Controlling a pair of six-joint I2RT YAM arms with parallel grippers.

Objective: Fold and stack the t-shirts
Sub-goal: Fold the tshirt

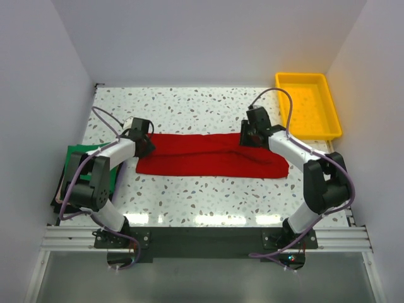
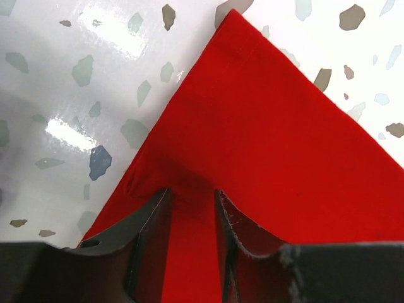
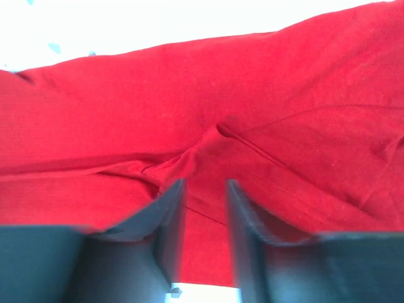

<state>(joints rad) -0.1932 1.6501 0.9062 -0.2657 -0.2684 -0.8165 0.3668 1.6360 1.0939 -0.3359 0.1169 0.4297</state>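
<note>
Left gripper and right gripper flank the red t-shirt, a long band mid-table, seemingly to fold it together; left wrist view shows narrow jaws parted near its puckered edge, right wrist view narrow jaws astride a gathered ridge, grip unclear.

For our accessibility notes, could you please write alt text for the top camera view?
A red t-shirt, folded into a long band, lies across a speckled table, a robot arm's jaws near each end. A green t-shirt sits at the left edge, a yellow tray at the far right.
</note>
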